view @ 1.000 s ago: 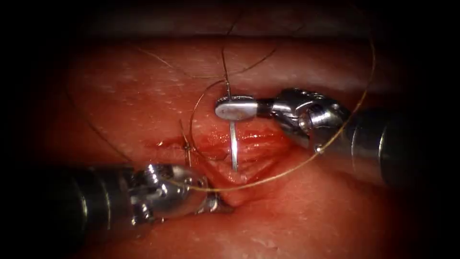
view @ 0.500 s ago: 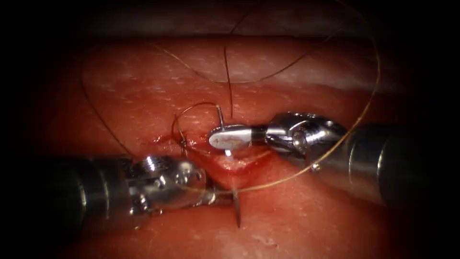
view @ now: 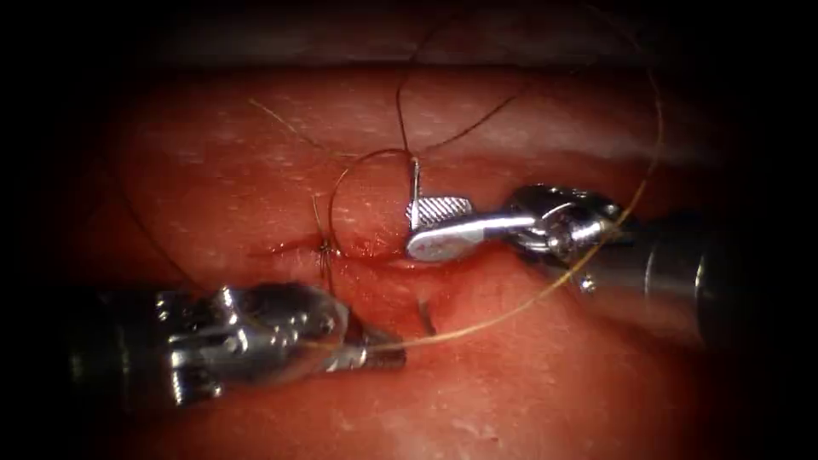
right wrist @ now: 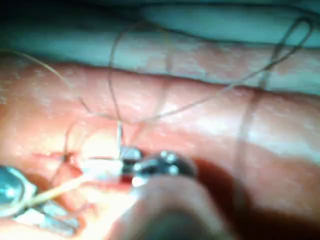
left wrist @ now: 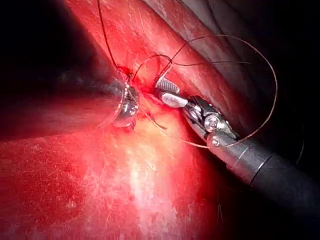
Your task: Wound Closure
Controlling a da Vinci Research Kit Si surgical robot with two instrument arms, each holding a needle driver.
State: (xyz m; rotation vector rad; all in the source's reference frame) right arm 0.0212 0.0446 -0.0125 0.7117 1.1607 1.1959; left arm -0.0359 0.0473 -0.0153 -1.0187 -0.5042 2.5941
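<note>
The curved needle (view: 415,183) is in the tissue (view: 528,375). Its tail end stands up at the cut's far edge, and its tip (view: 423,317) pokes out of the near edge, with the middle buried. My right tool (view: 412,230) is open, its jaws gaping just right of the needle's tail and holding nothing. The same open jaws (left wrist: 167,92) and needle tail (right wrist: 120,137) appear in the wrist views. Lower left, my left tool (view: 394,351) rests on the tissue left of the needle tip, slightly open and empty. The thread (view: 511,311) runs across its tip.
An earlier stitch with a knot (view: 325,249) sits on the cut (view: 375,255) left of the needle. Thread loops (view: 656,145) arc over the far tissue and around the right tool's shaft (view: 682,273). Red fluid wets the cut's edges.
The right tool, shut on the needle's tail, swung it down through both edges until the tip came out near, then opened and let go. The left tool slid slightly left.
</note>
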